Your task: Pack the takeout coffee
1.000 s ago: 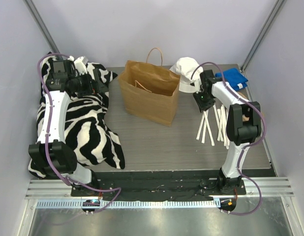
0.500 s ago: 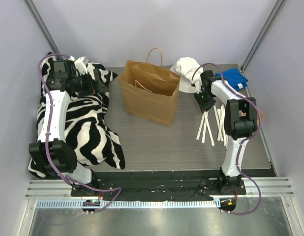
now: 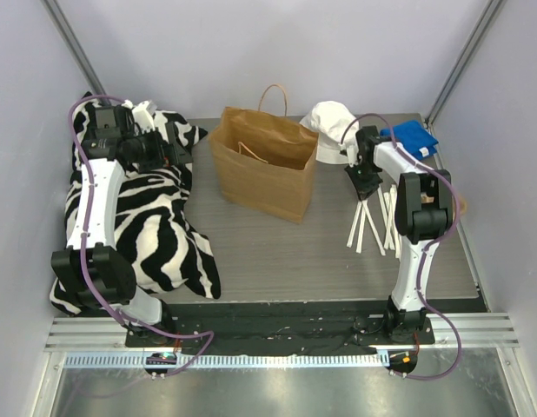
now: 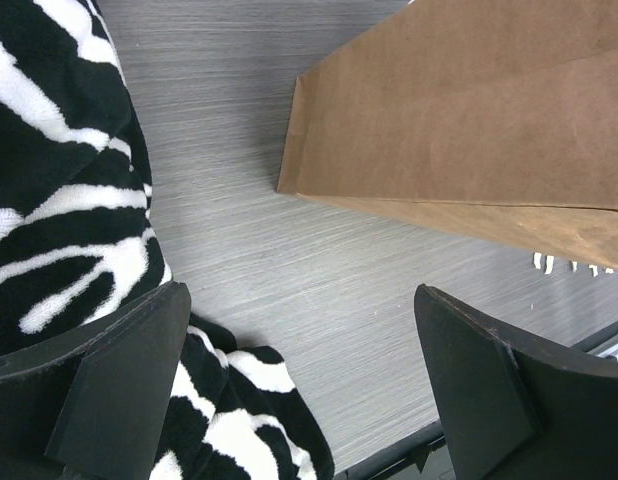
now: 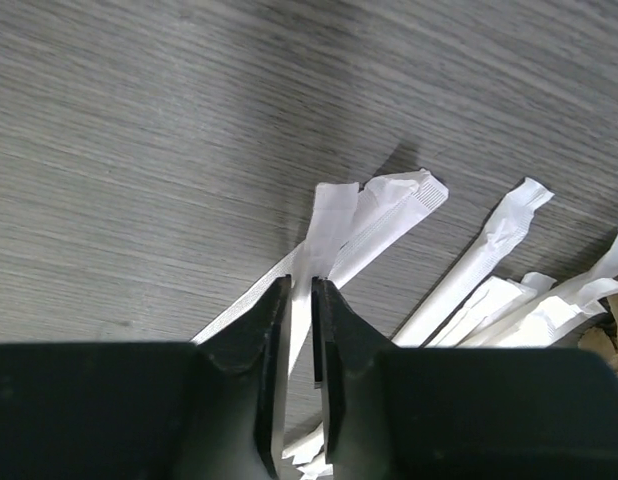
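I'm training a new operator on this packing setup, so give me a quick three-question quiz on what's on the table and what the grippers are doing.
1. True or false: the left gripper is open and empty.
2. What sits between the right gripper's fingers? A) a wrapped straw B) a spoon C) a napkin
3. Fill in: the brown paper bag stands ___ with its mouth open.
Key: 1 true; 2 A; 3 upright.
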`<state>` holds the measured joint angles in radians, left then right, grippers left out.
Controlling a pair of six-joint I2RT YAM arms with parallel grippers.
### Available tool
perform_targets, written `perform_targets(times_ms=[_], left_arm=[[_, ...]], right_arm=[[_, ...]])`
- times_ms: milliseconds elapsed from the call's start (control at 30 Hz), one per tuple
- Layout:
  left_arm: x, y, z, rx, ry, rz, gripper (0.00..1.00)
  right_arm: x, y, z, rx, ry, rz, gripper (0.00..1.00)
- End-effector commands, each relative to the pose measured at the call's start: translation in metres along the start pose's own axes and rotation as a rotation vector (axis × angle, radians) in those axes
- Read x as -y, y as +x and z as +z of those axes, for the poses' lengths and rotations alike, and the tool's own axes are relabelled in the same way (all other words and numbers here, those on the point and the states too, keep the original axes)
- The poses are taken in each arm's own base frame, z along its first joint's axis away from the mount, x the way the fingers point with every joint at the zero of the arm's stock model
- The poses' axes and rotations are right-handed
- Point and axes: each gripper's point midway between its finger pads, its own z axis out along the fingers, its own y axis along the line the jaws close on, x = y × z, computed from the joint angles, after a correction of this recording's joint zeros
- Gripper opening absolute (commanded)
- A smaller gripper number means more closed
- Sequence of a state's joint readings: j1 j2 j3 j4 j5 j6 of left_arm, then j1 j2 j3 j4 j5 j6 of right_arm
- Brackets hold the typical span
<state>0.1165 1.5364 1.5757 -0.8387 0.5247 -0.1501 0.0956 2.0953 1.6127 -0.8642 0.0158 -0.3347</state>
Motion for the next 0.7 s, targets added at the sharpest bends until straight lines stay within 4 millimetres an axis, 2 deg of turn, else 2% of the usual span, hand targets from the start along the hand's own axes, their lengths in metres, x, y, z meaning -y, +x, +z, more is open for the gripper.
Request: perform_targets(times_ms=[0,200,333,400,667], left_arm=[[0.003,-0.01,-0.004,0.028,0.019,0.02,1.0],[0.003,-0.008,-0.004,0.023,0.017,0.025,1.0],[0.004,-0.009,-0.006,0.027,0.022,0.029,1.0],[0.005,-0.007,-0.005,0.021,0.024,0.026,1.0],[0.005,-0.008,-0.006,0.027,0.024,0.03,1.0]], right_arm=[[0.009,-0.012,-0.01,0.039,0.014,0.013,0.19],[0.013,-0.009,-0.013,0.035,0.016,0.019,0.01],[0.015,-0.014,-0.03,0.063,0.023,0.022,0.01],[0.009,-0.016,-0.033,0.077,-0.013,0.021,0.01],[0.005,-0.02,-0.046,0.092,-0.038,0.026,0.01]])
